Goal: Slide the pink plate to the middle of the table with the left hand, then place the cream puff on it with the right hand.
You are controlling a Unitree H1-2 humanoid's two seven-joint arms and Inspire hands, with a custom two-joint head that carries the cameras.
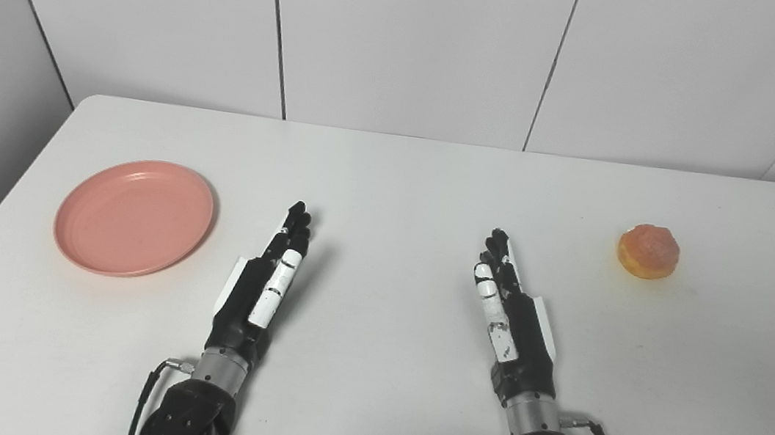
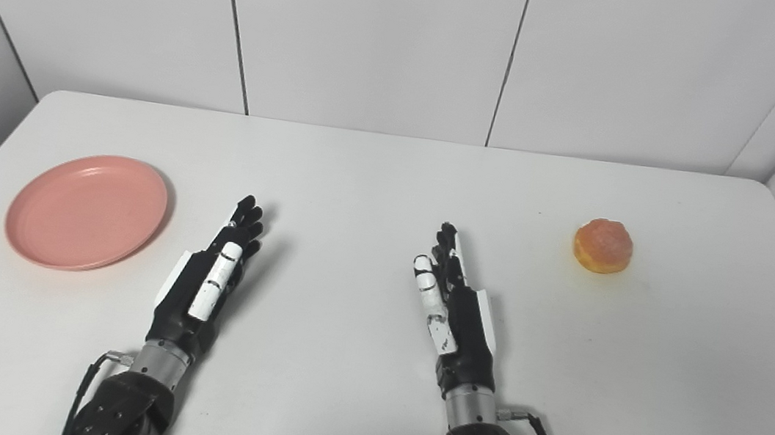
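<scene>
A round pink plate (image 1: 135, 216) lies empty on the white table (image 1: 400, 175) at the left. A golden cream puff (image 1: 648, 251) sits on the table at the far right. My left hand (image 1: 267, 278) is open with fingers straight, held edge-on over the table just right of the plate and apart from it. My right hand (image 1: 505, 313) is open the same way, right of the middle and well left of the cream puff. Both hands hold nothing.
White wall panels (image 1: 409, 43) stand behind the table's far edge. The table's left edge runs close to the plate, and its right edge lies beyond the cream puff.
</scene>
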